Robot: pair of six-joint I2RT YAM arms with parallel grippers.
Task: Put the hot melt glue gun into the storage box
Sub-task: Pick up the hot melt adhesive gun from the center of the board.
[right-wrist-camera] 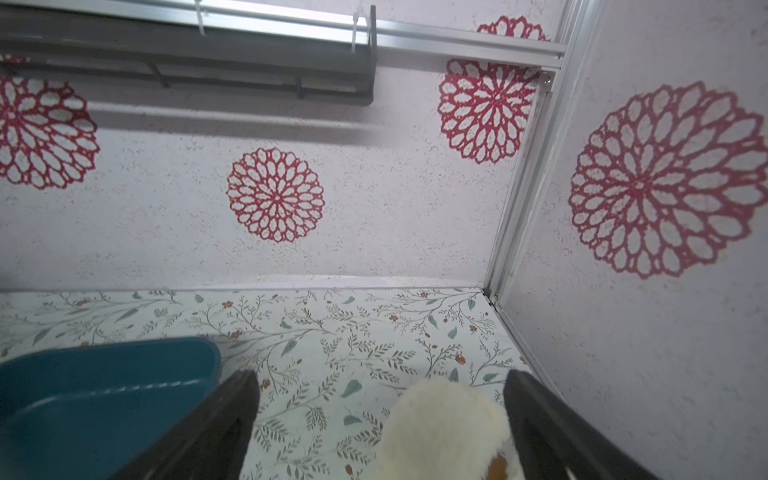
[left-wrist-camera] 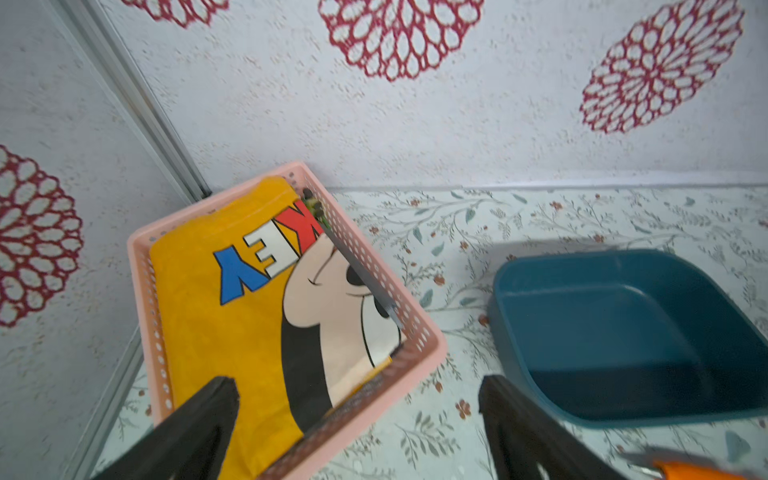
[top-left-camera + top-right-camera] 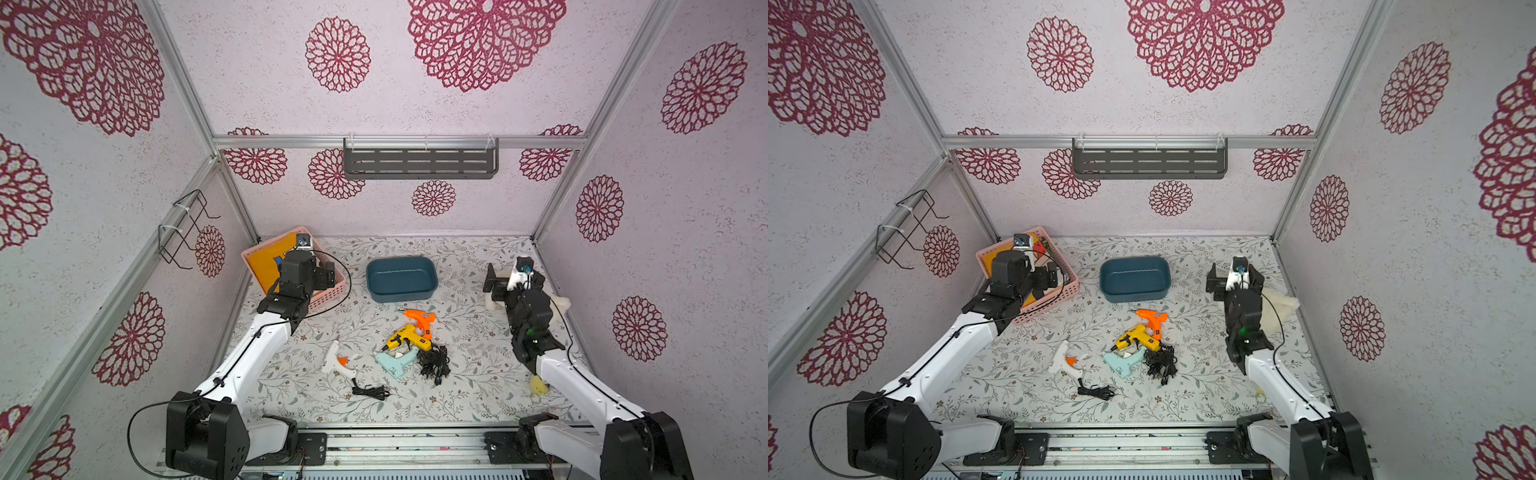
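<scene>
The storage box (image 3: 401, 278) (image 3: 1134, 278) is a shallow teal tub standing empty at the back middle of the table. Several hot melt glue guns lie in front of it: orange (image 3: 419, 320), yellow (image 3: 405, 337), light blue (image 3: 397, 361) and white (image 3: 338, 360). My left gripper (image 3: 328, 275) (image 2: 357, 399) hangs open over the near corner of a pink basket (image 2: 419, 332), with the storage box (image 2: 623, 332) beside it. My right gripper (image 3: 496, 284) (image 1: 380, 399) is open and empty above a white plush (image 1: 440, 428), to the right of the storage box (image 1: 104, 395).
The pink lattice basket (image 3: 328, 297) at back left holds a yellow printed cloth (image 2: 216, 332). Black cords (image 3: 434, 361) (image 3: 370, 390) trail from the guns. A grey shelf (image 3: 419, 162) hangs on the back wall, a wire rack (image 3: 187, 228) on the left wall. A yellow item (image 3: 539, 386) lies under the right arm.
</scene>
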